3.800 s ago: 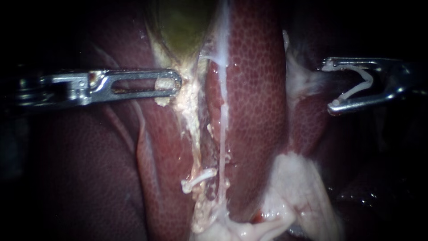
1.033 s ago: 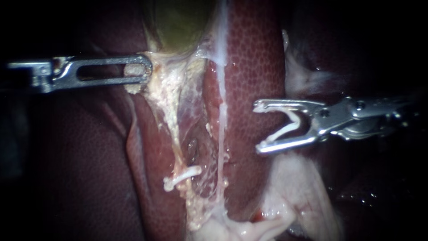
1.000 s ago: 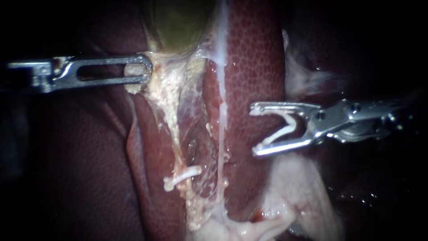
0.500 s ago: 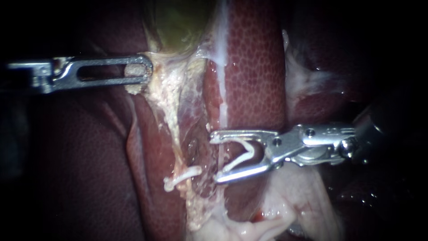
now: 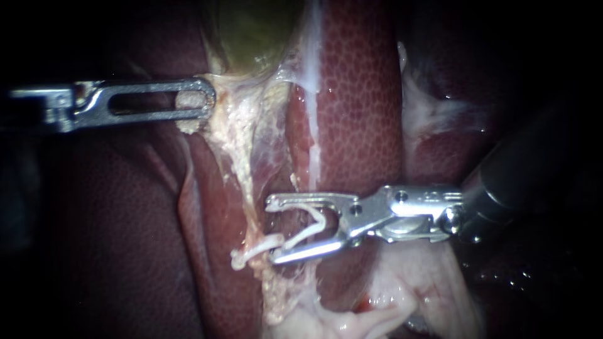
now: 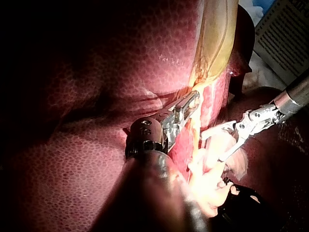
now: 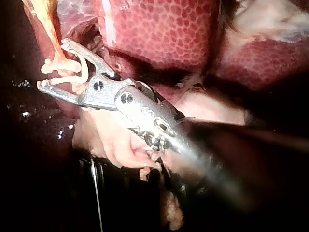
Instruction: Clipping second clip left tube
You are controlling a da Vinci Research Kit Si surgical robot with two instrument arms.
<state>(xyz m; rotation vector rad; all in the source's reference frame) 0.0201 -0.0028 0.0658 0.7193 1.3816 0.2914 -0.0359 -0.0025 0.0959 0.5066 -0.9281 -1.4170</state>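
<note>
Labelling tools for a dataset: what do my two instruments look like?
Left instrument: silvery metal, long slotted jaws with a rounded tip, dark shaft. Right instrument: shiny metal, two slim jaws on a pinned hinge, dark round shaft.

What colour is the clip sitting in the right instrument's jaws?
White. The clip held by the right instrument shows best in the endoscope view.

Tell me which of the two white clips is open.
The clip that the right instrument holds between its jaws: its arms spread in a V. The other clip is closed across the left tube.
</note>
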